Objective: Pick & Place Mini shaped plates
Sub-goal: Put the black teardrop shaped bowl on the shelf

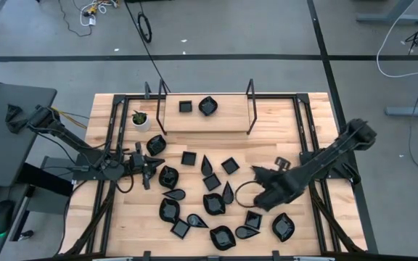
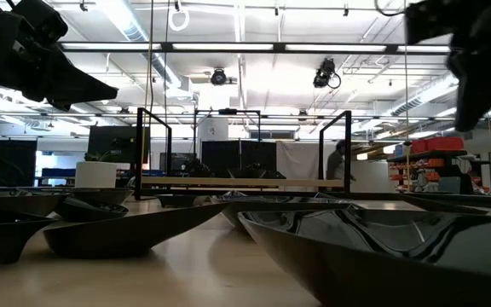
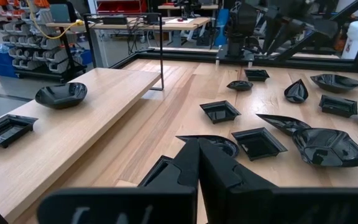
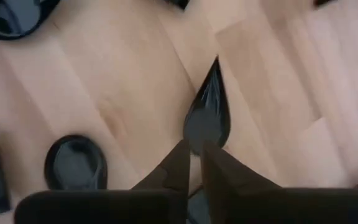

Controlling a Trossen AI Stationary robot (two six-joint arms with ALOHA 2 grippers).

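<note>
Many mini shaped plates, glossy black, lie scattered flat on the wooden table (image 1: 267,156). Two more rest on the raised shelf (image 1: 231,116) at the far side: a square one (image 1: 185,106) and a rounded one (image 1: 207,106). My right gripper (image 1: 258,193) hangs above the table right of centre, pointing steeply down, its fingers a little open with nothing between them. A teardrop plate (image 4: 207,112) lies on the table just beyond its fingertips (image 4: 196,152). My left gripper (image 3: 197,163) waits shut and nearly level at the table's left, beside a rounded plate (image 1: 167,175).
A small white pot with a green plant (image 1: 141,119) stands at the shelf's left end. Black metal frame posts (image 1: 251,94) rise around the shelf and rails run along the table's sides. Bare wood lies right of the shelf and at the table's far right.
</note>
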